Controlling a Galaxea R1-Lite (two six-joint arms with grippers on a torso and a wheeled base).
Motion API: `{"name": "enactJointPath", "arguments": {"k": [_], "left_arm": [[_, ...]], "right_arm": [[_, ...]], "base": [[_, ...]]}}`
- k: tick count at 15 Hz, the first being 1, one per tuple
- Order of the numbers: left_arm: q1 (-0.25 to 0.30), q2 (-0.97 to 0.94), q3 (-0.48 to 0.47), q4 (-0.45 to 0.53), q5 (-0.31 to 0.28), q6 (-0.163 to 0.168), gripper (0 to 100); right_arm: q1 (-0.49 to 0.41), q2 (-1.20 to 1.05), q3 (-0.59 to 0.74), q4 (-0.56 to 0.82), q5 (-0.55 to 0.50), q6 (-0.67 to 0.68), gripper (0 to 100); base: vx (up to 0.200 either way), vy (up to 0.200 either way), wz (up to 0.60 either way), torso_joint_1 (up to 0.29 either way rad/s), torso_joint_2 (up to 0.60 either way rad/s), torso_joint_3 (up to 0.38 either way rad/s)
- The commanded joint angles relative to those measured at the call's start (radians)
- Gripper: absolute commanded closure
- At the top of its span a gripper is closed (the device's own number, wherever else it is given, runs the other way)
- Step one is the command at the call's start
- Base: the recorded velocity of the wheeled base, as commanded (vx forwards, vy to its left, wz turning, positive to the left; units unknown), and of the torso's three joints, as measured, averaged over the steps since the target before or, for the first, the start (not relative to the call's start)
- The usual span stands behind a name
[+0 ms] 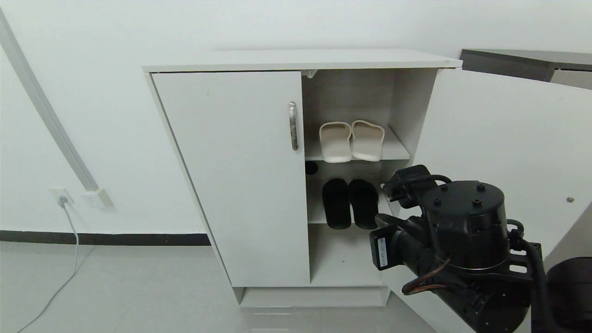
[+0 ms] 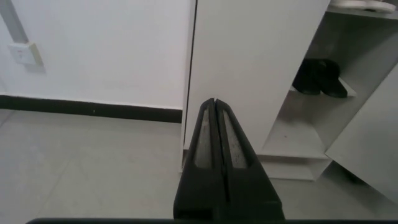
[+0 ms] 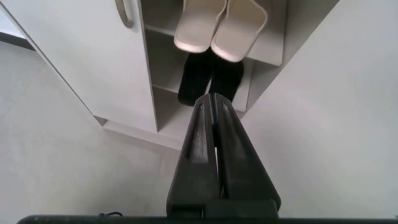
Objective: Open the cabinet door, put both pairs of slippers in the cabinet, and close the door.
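One cabinet (image 1: 300, 60), white, stands against the wall on a pale tiled floor. It has three levels inside: an upper shelf, a middle shelf and the bottom board.

Two doors.
- Right door (image 1: 504, 138): swung wide open toward my right side, its inner face showing.
- Left door (image 1: 231, 175): shut flat against the cabinet front.

One right arm (image 1: 458, 231), mine, black, held low in front of the open half, just beside the inner face of the right door.

Two grippers, mine.
- Right gripper (image 3: 211, 99): fingers pressed together, nothing between them. It points at the open compartment, short of the shelves and touching nothing.
- Left gripper (image 2: 215, 106): fingers pressed together, nothing held. It hangs over the floor, well apart from the cabinet and aimed at the left door.

Two pairs of slippers, both inside the cabinet.
- White pair (image 1: 351, 141): on the upper shelf, side by side and touching, soles down, toes toward the back.
- Black pair (image 1: 350, 203): on the middle shelf directly beneath the white pair, side by side, ends reaching the shelf's front edge.

One handle (image 1: 292, 126), a metal bar, upright on the free edge of the left door.

One socket (image 1: 59, 196) low on the wall, well left of the cabinet, with a grey cable (image 1: 74, 249) plugged in and trailing down onto the floor.
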Motion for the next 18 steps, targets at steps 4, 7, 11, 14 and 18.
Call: {"name": "enactJointPath", "arguments": {"k": [4, 7, 11, 14, 18], "left_arm": [[0.0, 0.0, 0.0, 0.0, 0.002, -0.001, 100], [0.0, 0.0, 0.0, 0.0, 0.002, -0.002, 100], [0.0, 0.0, 0.0, 0.0, 0.002, -0.002, 100], [0.0, 0.0, 0.0, 0.0, 0.002, -0.002, 100], [0.0, 0.0, 0.0, 0.0, 0.003, -0.002, 100]], "right_arm": [[-0.034, 0.069, 0.014, -0.074, 0.002, -0.002, 100], [-0.04, 0.086, 0.025, -0.128, 0.008, -0.009, 100], [-0.045, 0.088, 0.043, -0.131, 0.009, -0.029, 100], [-0.046, 0.092, 0.045, -0.131, 0.009, -0.029, 100], [-0.054, 0.099, 0.045, -0.131, 0.009, -0.029, 100]], "base": [[-0.05, 0.0, 0.0, 0.001, 0.0, 0.001], [0.0, 0.0, 0.0, 0.0, 0.0, 0.0], [0.0, 0.0, 0.0, 0.0, 0.0, 0.0], [0.0, 0.0, 0.0, 0.0, 0.0, 0.0], [0.0, 0.0, 0.0, 0.0, 0.0, 0.0]]}}
